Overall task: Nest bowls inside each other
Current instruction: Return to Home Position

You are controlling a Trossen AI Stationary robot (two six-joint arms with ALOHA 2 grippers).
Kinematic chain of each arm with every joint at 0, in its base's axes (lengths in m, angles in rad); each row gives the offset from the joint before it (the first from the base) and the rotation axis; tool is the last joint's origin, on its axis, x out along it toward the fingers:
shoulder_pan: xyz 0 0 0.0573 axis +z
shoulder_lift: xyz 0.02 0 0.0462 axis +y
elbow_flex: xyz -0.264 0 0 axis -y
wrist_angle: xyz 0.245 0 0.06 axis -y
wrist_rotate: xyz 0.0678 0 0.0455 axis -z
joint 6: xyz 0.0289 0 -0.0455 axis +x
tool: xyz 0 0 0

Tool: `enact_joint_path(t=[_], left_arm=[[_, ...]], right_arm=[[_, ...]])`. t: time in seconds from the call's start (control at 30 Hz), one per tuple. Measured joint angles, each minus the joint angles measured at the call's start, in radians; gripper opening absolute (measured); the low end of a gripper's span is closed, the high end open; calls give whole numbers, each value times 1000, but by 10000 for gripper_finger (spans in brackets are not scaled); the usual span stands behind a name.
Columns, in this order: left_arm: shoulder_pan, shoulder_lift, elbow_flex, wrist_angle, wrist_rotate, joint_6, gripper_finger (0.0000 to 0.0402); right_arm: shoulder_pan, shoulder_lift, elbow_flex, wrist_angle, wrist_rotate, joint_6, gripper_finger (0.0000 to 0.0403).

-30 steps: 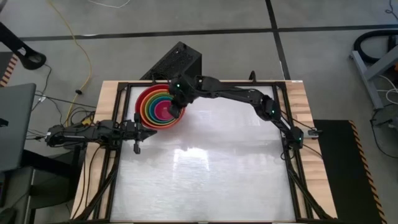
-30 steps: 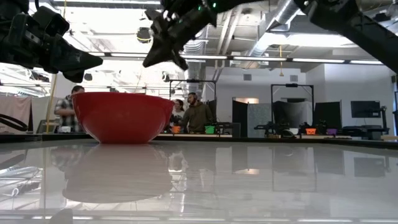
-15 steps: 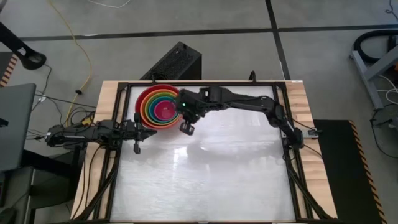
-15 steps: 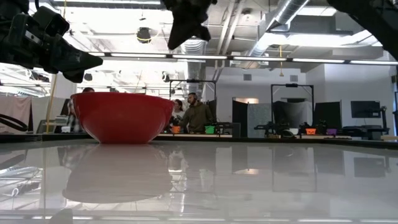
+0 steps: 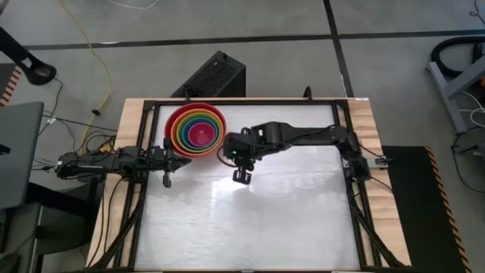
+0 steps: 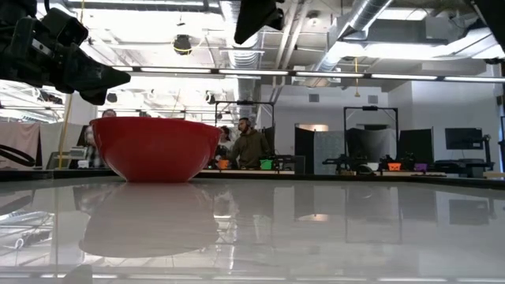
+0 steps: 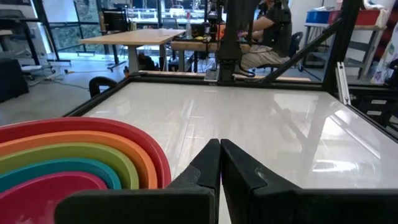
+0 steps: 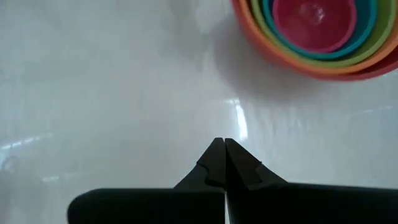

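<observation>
The bowls [image 5: 197, 130] sit one inside the other at the table's far left: red outermost, then orange, lime green, teal, and magenta pink [image 5: 201, 135] at the centre. The red bowl [image 6: 155, 147] rests by its base on the white table. The stack also shows in the left wrist view [image 7: 74, 155] and the right wrist view [image 8: 317, 31]. My right gripper [image 5: 242, 177] hangs shut and empty above the table, to the right of the stack and nearer than it. My left gripper [image 5: 186, 160] rests shut at the left edge, beside the red bowl's near rim.
A black frame [image 5: 250, 100] borders the white table top [image 5: 250, 220]. A black box [image 5: 214, 76] stands beyond the far edge. People and workbenches [image 6: 251, 146] show in the room behind the table.
My right gripper has drawn away from above the nested bowls, moving right, toward the near edge and upward while tipping. It has stayed shut. The bowls have kept still.
</observation>
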Motion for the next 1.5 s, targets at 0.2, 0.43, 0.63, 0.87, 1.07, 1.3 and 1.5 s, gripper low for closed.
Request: enact_joint_path(t=[0.2, 0.43, 0.63, 0.87, 1.07, 1.3, 1.5], left_arm=[[0, 0, 0, 0, 0, 0, 0], [0, 0, 0, 0, 0, 0, 0], [0, 0, 0, 0, 0, 0, 0], [0, 0, 0, 0, 0, 0, 0], [0, 0, 0, 0, 0, 0, 0], [0, 0, 0, 0, 0, 0, 0], [0, 0, 0, 0, 0, 0, 0]], right_arm=[[24, -181, -306, 196, 1, 49, 9], [33, -505, -763, 547, 26, 116, 10], [32, -753, -1077, 820, 26, 123, 10], [21, -970, -1357, 1033, 26, 97, 11], [-4, -1114, -1567, 1183, 26, 96, 11], [-23, -1222, -1740, 1316, 26, 101, 11], [-23, -1312, -1814, 1340, 25, 95, 11]])
